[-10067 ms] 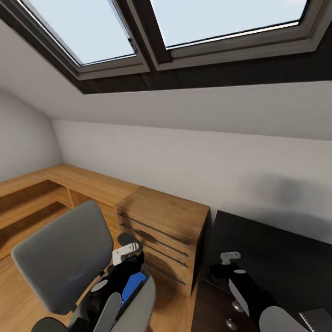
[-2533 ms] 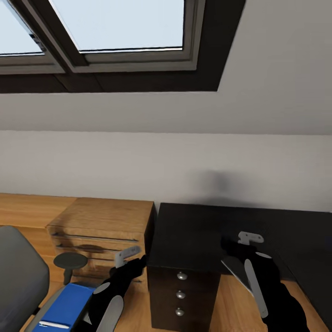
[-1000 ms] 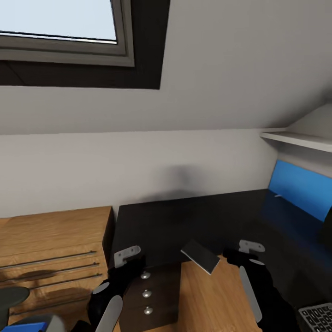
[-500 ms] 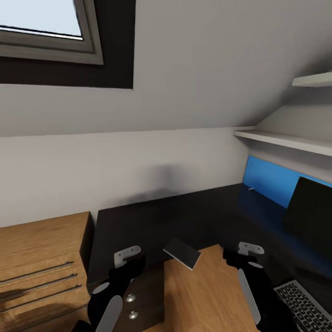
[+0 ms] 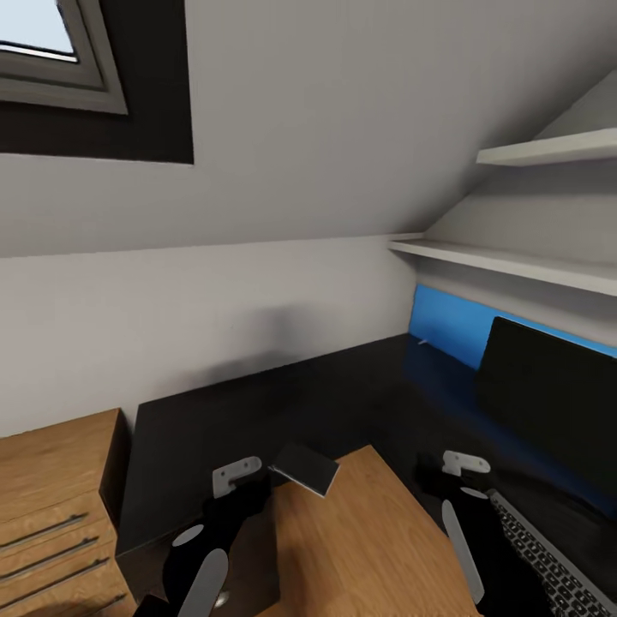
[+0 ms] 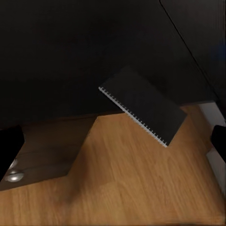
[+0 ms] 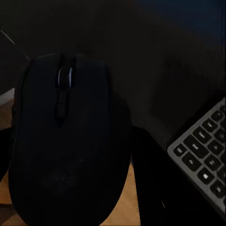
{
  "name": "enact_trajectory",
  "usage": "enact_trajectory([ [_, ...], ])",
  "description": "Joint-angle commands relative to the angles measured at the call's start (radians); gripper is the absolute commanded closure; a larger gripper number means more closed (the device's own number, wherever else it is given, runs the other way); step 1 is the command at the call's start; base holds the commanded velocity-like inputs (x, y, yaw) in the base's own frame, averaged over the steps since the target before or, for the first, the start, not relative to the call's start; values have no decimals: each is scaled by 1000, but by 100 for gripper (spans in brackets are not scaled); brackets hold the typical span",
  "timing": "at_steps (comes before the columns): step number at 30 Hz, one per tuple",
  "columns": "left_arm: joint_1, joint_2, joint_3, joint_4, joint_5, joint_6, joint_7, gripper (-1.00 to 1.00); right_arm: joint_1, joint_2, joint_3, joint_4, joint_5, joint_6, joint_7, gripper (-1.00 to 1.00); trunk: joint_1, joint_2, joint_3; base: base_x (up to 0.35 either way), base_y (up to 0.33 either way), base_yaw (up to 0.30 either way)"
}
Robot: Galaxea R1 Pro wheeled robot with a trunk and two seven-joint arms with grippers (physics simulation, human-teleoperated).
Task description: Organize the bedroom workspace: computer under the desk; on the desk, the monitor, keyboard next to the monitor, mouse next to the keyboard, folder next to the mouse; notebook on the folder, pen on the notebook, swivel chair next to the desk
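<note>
The black desk (image 5: 257,411) wraps around in front of me, with its blue back panel (image 5: 446,330) at the right. The monitor (image 5: 548,403) stands on it, and the keyboard (image 5: 548,557) lies in front of the monitor. A dark spiral notebook (image 5: 304,467) overhangs the desk's inner edge; in the left wrist view the notebook (image 6: 143,106) juts over the floor. My left gripper (image 5: 236,476) hovers beside it, open and empty. My right gripper (image 5: 463,464) hangs over the desk edge. It holds the black mouse (image 7: 66,146) near the keyboard (image 7: 202,160). Swivel chair, folder, pen and computer are out of view.
An oak drawer unit (image 5: 51,488) adjoins the desk at the left. White wall shelves (image 5: 514,266) hang above the monitor. A skylight (image 5: 51,51) sits at the top left. Wooden floor (image 5: 360,540) lies inside the desk's corner, and a black drawer pedestal with a knob (image 6: 14,176) stands below the desktop.
The camera has swung to the right: chair and folder left the picture, and the monitor, keyboard and shelves came in. The left arm keeps about the same pose relative to me; the right arm has shifted to the right.
</note>
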State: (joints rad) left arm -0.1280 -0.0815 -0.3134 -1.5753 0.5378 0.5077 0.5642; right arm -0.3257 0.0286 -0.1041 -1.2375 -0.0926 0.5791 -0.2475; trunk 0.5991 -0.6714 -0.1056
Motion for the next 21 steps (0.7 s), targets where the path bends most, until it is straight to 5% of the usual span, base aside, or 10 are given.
enact_trajectory([
  [1, -1, 0, -1, -2, 10, 2, 9, -100, -1, 1, 0, 1, -13, 2, -9, 100, 0, -2, -2, 0, 0, -293],
  [8, -1, 0, -1, -2, 10, 2, 9, -100, -1, 0, 1, 7, -14, 2, -9, 100, 0, -2, -2, 0, 0, -270],
  [21, -1, 0, -1, -2, 10, 2, 9, -100, -1, 1, 23, 4, -21, 2, -3, 100, 0, -2, -2, 0, 0, -20],
])
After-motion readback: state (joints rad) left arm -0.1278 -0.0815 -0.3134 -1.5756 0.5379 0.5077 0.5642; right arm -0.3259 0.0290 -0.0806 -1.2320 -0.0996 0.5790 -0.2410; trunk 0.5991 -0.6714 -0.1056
